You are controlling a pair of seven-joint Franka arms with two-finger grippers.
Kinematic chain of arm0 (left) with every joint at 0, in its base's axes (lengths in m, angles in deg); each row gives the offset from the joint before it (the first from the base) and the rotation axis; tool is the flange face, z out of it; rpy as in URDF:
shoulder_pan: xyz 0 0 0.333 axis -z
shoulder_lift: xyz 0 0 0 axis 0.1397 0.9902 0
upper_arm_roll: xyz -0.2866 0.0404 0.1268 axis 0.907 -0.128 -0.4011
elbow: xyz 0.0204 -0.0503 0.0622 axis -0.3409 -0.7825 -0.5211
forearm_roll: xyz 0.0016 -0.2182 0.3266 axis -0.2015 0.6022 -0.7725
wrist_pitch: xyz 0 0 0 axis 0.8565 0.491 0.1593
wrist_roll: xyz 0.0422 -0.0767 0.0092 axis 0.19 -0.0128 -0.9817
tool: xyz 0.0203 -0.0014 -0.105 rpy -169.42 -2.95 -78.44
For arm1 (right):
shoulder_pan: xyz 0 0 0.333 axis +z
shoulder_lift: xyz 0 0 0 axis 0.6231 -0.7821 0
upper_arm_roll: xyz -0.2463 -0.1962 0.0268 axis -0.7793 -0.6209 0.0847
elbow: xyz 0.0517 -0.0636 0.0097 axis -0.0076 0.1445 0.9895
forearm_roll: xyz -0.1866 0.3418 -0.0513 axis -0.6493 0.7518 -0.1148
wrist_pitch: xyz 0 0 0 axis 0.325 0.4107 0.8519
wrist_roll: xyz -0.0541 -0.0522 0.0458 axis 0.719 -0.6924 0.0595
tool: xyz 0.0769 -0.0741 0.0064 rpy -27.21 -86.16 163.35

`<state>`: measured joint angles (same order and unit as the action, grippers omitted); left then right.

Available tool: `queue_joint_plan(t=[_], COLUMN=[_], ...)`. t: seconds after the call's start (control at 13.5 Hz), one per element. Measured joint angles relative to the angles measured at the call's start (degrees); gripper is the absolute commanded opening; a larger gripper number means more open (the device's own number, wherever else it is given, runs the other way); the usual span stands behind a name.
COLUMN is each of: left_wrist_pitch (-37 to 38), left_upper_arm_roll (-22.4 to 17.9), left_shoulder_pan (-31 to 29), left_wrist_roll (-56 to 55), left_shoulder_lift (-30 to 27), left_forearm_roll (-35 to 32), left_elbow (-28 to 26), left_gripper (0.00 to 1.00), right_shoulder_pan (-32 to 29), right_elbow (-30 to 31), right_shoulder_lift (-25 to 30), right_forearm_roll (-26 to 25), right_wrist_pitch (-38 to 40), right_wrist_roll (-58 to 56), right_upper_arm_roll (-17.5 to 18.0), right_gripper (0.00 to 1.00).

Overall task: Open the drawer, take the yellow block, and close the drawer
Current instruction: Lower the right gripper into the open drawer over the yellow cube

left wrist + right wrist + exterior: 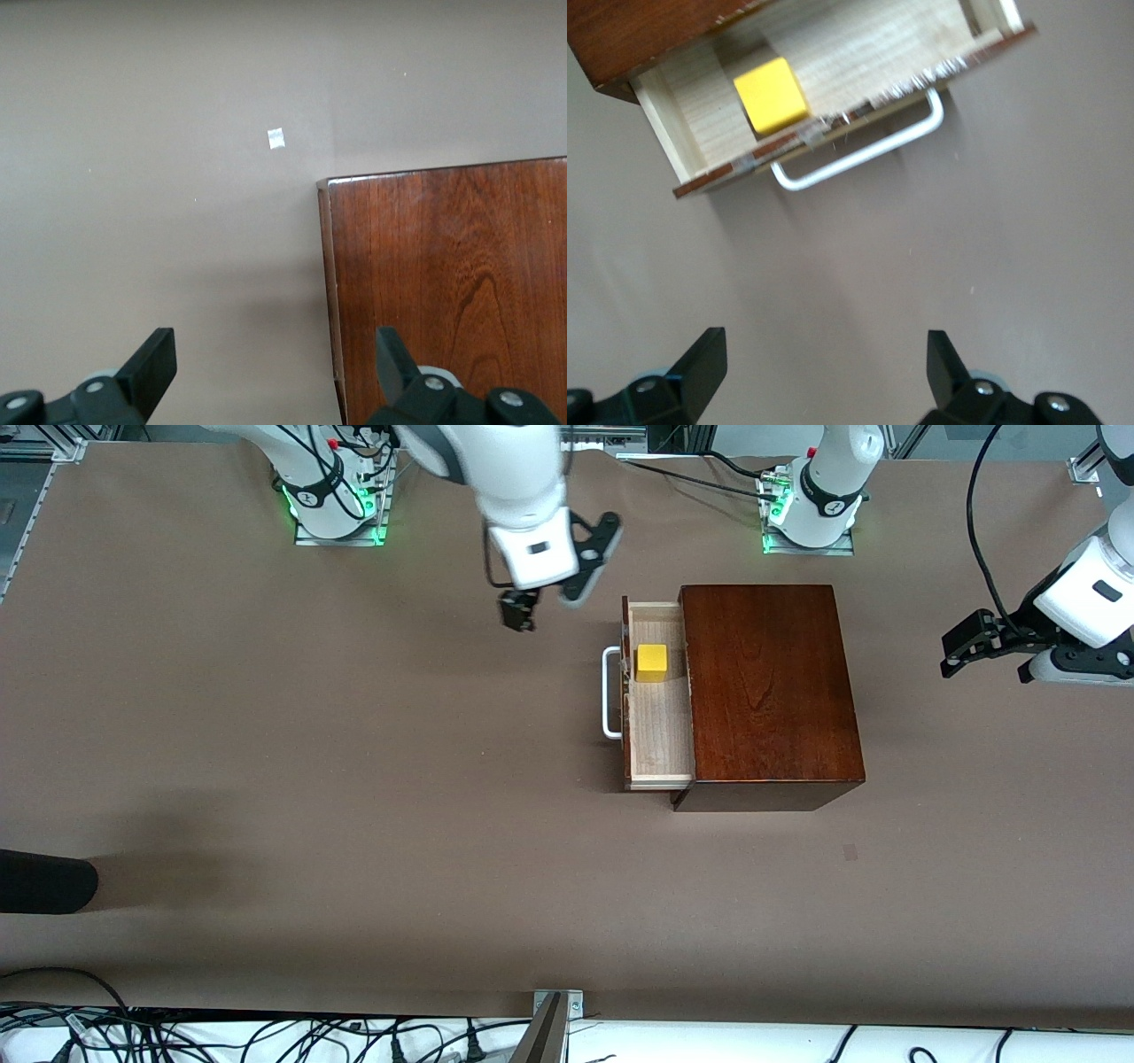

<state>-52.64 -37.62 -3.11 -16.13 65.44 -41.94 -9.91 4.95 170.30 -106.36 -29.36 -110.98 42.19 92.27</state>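
We see the drawer (660, 695) pulled out of the dark wooden box (769, 691), a little right of the middle of the front view, with its white handle (610, 693) pointing toward the right arm's end of the worktop (354, 779). The yellow block (651, 662) lies inside the drawer, in the part farther from the front camera, close to the drawer front. So we judge that the opening step is done and the taking step comes now.

The right claw (519, 613) hangs in the upper middle of the front view, over the bare worktop beside the drawer, and it is released: in the right wrist view its fingers (700, 359) stand wide apart with nothing between them. The left claw (988, 646) waits at the right edge of the front view, over the worktop near the box, also released and empty.

What can go wrong from here? The block sits near the drawer front, so when we come down, one finger may strike the front board or the handle instead of entering the drawer. This could push the drawer shut or shift the whole box. If the claw comes down off centre, a finger could land on top of the block and tip it or push it under the box top. Later, closing the drawer with the block not lifted clear would trap it.
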Motion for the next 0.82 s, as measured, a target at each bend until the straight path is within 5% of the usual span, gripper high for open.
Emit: queue_joint_plan(t=[0.45, 0.82], left_wrist_pitch=[0.4, 0.3], left_upper_arm_roll=[2.0, 2.0], left_shoulder_pan=[0.4, 0.4], left_wrist_roll=[-0.3, -0.3], left_shoulder_lift=[0.0, 0.3], left_forearm_roll=[0.0, -0.1], left_elbow=[0.0, 0.2], left_gripper=[1.0, 1.0], right_shoulder_pan=[5.7, 7.2], right_elbow=[-13.3, -16.5], right_shoulder_lift=[-15.3, -22.0], right_forearm_roll=[-1.9, -2.8], right_wrist_pitch=[-6.4, -11.1], right_wrist_roll=[-10.9, -15.9], right_upper_arm_roll=[-0.1, -0.2], right_gripper=[1.0, 1.0])
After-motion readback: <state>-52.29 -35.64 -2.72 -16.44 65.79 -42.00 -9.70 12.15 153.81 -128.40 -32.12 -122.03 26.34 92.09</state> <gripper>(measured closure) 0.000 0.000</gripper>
